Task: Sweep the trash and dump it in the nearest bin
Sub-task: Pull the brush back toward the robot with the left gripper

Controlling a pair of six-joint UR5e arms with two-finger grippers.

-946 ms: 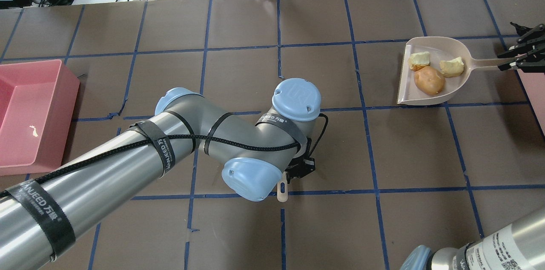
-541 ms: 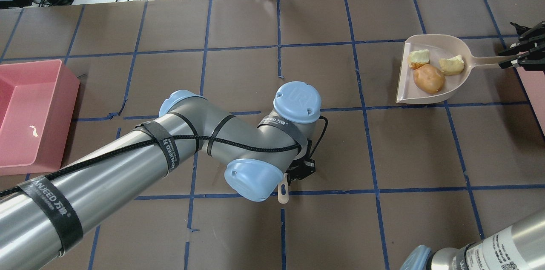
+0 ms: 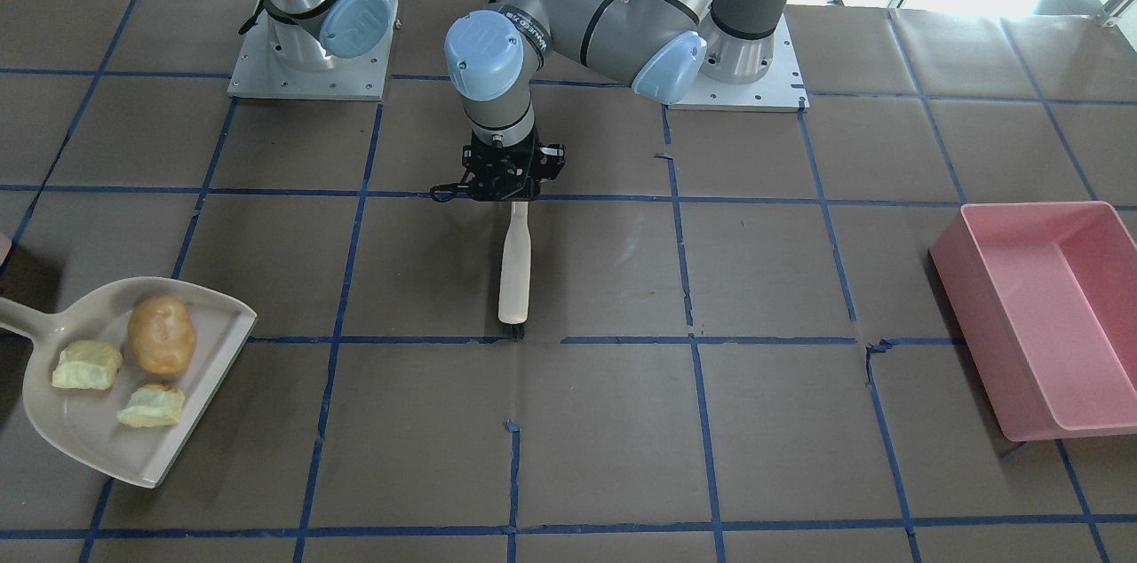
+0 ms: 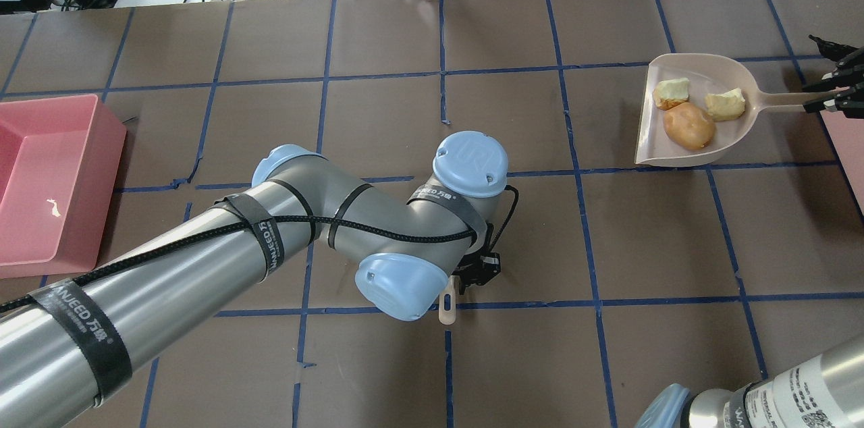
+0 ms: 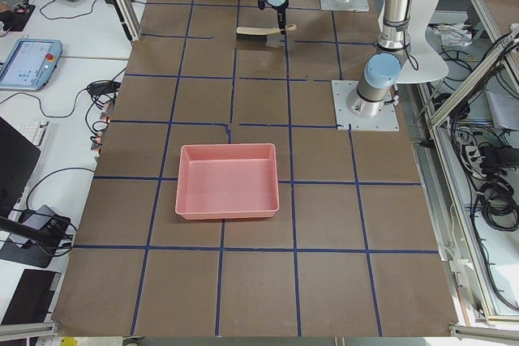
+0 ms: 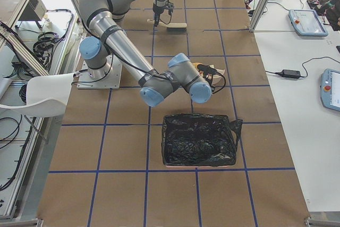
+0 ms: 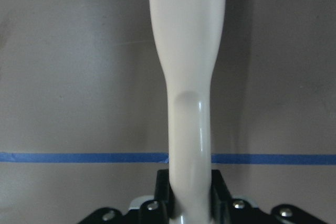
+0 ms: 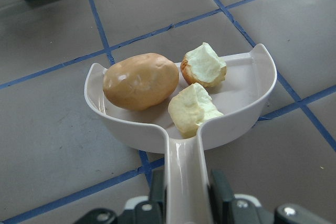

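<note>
Table (image 3: 799,421): brown surface marked off into squares by blue tape lines (image 3: 622,340).
Left arm (image 4: 202,266): reaches over the middle of the table, wrist pointing down.
Right arm (image 6: 122,41): extends to the table end on the robot's right.
Pink bin (image 3: 995,297): rectangular, open top, on the table at the robot's left end, well apart from the dustpan.
Black-lined bin (image 6: 175,147): lined with a black bag, at the robot's right end of the table, near the dustpan.
Dustpan (image 4: 658,141): beige, roughly level. Whether its base touches the table cannot be determined.
Brush (image 3: 514,265): cream handle, dark bristles at the tape line, lying along the table.
Left gripper (image 3: 515,197): opening around the brush handle's end.
Right gripper (image 8: 186,198): fingers closed on either side of the dustpan handle.
Potato-shaped piece (image 8: 140,80): orange-tan, inside the dustpan.
Pale chunks (image 8: 205,65) (image 8: 191,109): two, yellow-green with browned crust, inside the dustpan, beside the potato-shaped piece.
</note>
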